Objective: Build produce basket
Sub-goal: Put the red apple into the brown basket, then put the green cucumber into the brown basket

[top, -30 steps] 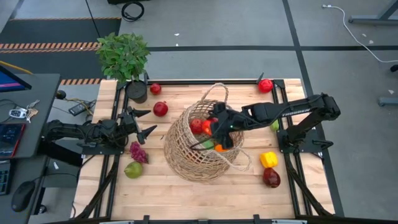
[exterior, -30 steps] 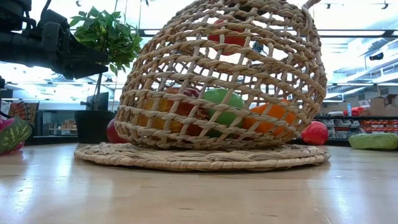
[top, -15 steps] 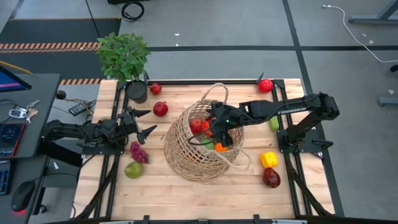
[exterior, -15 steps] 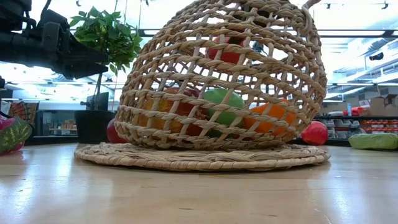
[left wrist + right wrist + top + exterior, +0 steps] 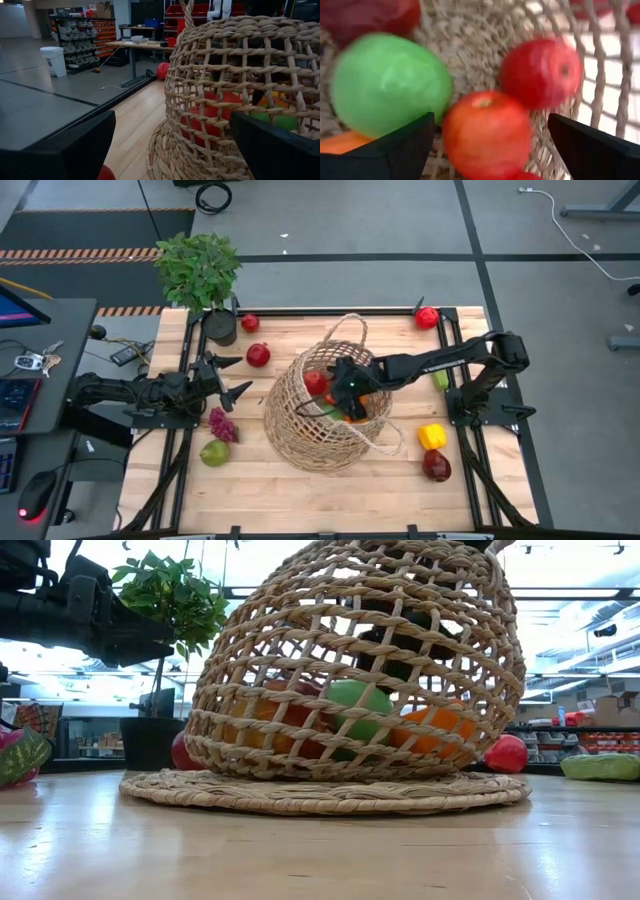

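Note:
The wicker basket (image 5: 290, 420) stands at the table's middle and holds several produce pieces. Among them are a green fruit (image 5: 390, 85), a red apple (image 5: 540, 72), an orange one (image 5: 440, 725) and a red-orange fruit (image 5: 487, 135). My right gripper (image 5: 340, 390) reaches down inside the basket, slanting in from the table's right. It is open, and its fingers stand on either side of the red-orange fruit with a gap on each side. My left gripper (image 5: 243, 375) waits open and level left of the basket.
Loose produce lies around the basket: two red fruits (image 5: 258, 355) at the far left, purple grapes (image 5: 222, 424) and a green pear (image 5: 214, 452) at the near left. On the right are a yellow pepper (image 5: 432, 436) and a dark red fruit (image 5: 436, 466). A potted plant (image 5: 200, 270) stands at the far left corner.
My right gripper has gone down, deeper into the basket. The red fruit that showed high inside the basket in the low view has gone down with it, and the dark gripper shows there now.

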